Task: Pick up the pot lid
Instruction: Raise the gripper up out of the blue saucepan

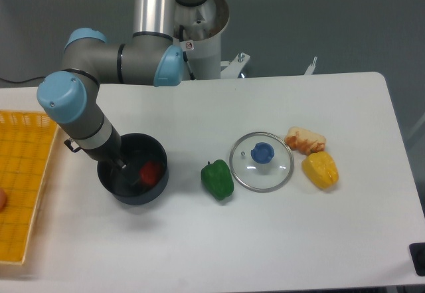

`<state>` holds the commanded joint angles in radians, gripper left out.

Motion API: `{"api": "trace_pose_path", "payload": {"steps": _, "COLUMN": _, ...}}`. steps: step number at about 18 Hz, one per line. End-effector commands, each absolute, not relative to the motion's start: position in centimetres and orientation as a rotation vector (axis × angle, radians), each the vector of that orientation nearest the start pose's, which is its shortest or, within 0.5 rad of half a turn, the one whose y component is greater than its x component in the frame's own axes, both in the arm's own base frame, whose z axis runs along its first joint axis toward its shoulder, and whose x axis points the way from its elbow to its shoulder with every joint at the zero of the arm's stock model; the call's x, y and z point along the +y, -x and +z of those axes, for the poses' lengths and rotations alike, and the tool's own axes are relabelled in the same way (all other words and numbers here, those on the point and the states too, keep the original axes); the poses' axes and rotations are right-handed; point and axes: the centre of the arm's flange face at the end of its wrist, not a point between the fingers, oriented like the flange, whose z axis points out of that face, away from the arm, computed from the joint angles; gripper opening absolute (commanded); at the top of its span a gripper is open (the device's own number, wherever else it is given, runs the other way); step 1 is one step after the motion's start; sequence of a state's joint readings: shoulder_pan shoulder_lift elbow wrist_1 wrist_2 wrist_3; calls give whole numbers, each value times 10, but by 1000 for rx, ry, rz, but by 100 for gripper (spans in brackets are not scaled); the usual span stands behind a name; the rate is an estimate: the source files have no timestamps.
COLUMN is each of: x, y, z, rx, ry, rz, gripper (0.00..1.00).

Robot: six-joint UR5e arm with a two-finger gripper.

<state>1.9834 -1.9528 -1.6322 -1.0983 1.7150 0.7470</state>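
Bending down, the arm (136,64) brings its gripper (120,162) into the black pot (137,198). The pot lid (267,177) lies flat, well to the view's right, past the green pepper (218,179); round, it has no long axis. Dark fingertips blur into shadow: apart or together, I can't tell. The blue piece (262,153) is perhaps its knob.

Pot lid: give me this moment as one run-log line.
pot lid: on table, ungripped | gripper: at black pot, opening unclear | red item: inside pot | near lid: green pepper, yellow pepper
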Motion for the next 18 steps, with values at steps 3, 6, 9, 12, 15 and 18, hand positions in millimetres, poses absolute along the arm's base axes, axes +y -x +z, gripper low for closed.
{"api": "trace_pose_path", "payload": {"steps": 3, "x": 612, "y": 139, "z": 294, "rx": 522, "ry": 3140, "rz": 212, "gripper": 100}}
{"api": "trace_pose_path", "payload": {"steps": 6, "x": 613, "y": 140, "z": 295, "rx": 498, "ry": 3128, "rz": 170, "gripper": 100}}
{"api": "trace_pose_path", "payload": {"steps": 9, "x": 612, "y": 142, "z": 294, "rx": 491, "ry": 3133, "rz": 193, "gripper": 100}}
{"api": "trace_pose_path", "payload": {"steps": 12, "x": 603, "y": 164, "z": 312, "rx": 428, "ry": 3124, "rz": 217, "gripper": 100}}
{"api": "trace_pose_path", "payload": {"steps": 15, "x": 593, "y": 186, "z": 323, "rx": 423, "ry": 3116, "rz": 227, "gripper": 100}}
{"api": "trace_pose_path", "payload": {"steps": 18, "x": 584, "y": 211, "z": 321, "rx": 548, "ry": 3115, "rz": 222, "gripper": 100}}
